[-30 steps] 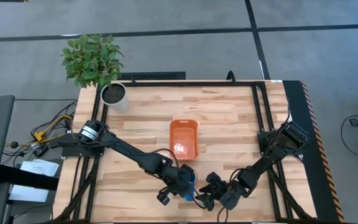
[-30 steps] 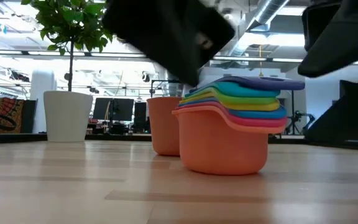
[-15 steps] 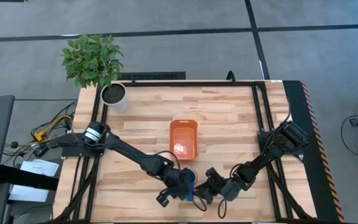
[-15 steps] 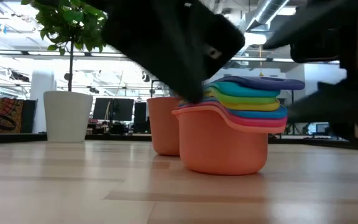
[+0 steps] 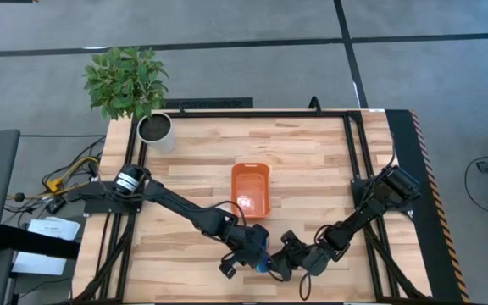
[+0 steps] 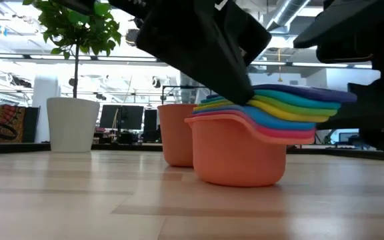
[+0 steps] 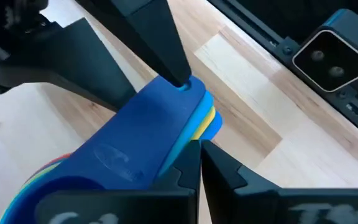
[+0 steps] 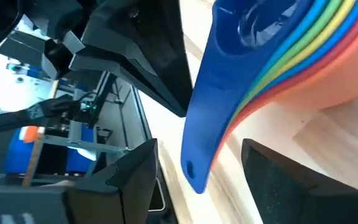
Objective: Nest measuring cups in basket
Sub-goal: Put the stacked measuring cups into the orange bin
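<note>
The measuring cups (image 6: 259,137) sit stacked together on the table (image 5: 312,169) near its front edge, just in front of the orange basket (image 5: 251,189), not in it. The left gripper (image 5: 251,251) is closed, pressing at the stack's left side. The right gripper (image 5: 280,258) stands wide around the stacked handles (image 8: 229,99), which tilt upward.

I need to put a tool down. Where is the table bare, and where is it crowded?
Bare wood lies between the plant pot and the basket, and right of the basket. The near edge is crowded: both arms meet at the nested measuring cups.
</note>
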Robot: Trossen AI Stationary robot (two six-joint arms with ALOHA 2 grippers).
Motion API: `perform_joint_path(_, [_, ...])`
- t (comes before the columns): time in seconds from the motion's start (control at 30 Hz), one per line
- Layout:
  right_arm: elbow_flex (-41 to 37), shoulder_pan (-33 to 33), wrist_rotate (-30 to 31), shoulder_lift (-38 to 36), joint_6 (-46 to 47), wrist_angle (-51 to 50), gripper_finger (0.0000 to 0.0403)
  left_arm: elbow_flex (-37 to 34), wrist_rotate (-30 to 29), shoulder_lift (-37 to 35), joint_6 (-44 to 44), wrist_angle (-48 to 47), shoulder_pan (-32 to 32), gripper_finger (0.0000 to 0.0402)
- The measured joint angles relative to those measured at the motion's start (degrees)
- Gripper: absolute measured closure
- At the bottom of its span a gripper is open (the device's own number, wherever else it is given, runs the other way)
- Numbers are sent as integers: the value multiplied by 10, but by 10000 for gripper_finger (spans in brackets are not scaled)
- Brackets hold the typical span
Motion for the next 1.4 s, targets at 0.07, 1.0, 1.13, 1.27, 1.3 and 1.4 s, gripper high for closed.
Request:
perform_joint_path(0.07, [6,-1,0,0,-3,-13,152,0,0,-1,-6,-9,0,402])
perform_joint_path(1.0, [14,-11,8,-5,-42,-81,162,46,-36,-2,-6,-125,-5,402])
perform_joint_path(1.13, [14,-17,-4,-15,-66,-83,178,46,-36,-2,-24,-155,-5,402])
perform_joint_path(1.27, [14,-20,-22,-24,-83,-83,193,36,-30,-2,-33,-146,-5,402])
perform_joint_path(1.3, [14,-20,-30,-28,-88,-83,196,32,-30,-2,-36,-139,-5,402])
perform_joint_path(1.4, [14,-19,-93,-47,-110,-105,207,21,-27,-2,-40,-100,-5,402])
